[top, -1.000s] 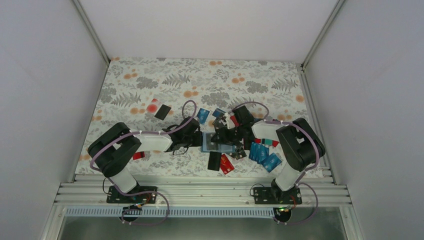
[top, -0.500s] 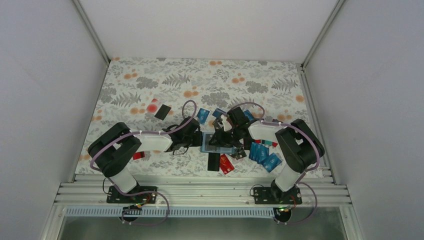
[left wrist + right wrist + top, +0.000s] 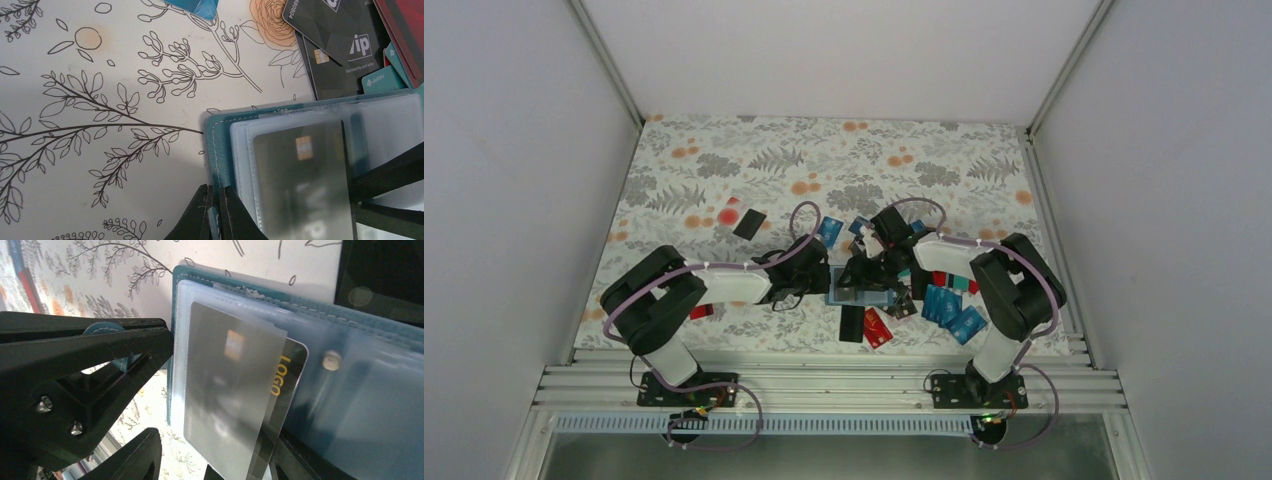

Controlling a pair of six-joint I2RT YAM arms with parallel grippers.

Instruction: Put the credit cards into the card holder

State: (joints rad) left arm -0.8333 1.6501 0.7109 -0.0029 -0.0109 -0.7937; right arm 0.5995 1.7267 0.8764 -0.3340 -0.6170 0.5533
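**Card holder open at the middle of the table, one card half in**

The card holder (image 3: 861, 288) lies open on the table (image 3: 724, 160), near the front edge and about in the middle, between the two arms. It is teal outside and has clear sleeves (image 3: 390, 125) inside. One black card (image 3: 292, 375), with a gold chip and the yellow word "LOGO", is partly in the top sleeve. A strip of this card shows bare past the sleeve's edge.

The left gripper (image 3: 216, 195) is closed on the teal edge of the card holder and pinches it between its fingers. The right gripper (image 3: 216, 450) is over the same sleeve. Its jaws stand apart, with the near end of the black card between them. One finger (image 3: 142, 455) clearly does not touch the card.

The table has a white cover printed with grey ferns and orange flowers. White walls (image 3: 514, 150) close it on the left, the back and the right. Metal rails (image 3: 824, 385) run along the near edge, where the arms are bolted.

Loose cards lie around the card holder:
- Several blue cards (image 3: 952, 308) lie overlapping just to its right.
- A dark card (image 3: 852, 322) and a red card (image 3: 878, 328) lie just in front of it.
- Another blue card (image 3: 829, 231) lies behind it.
- A black and red pair (image 3: 749, 223) lies well apart, at the far left.
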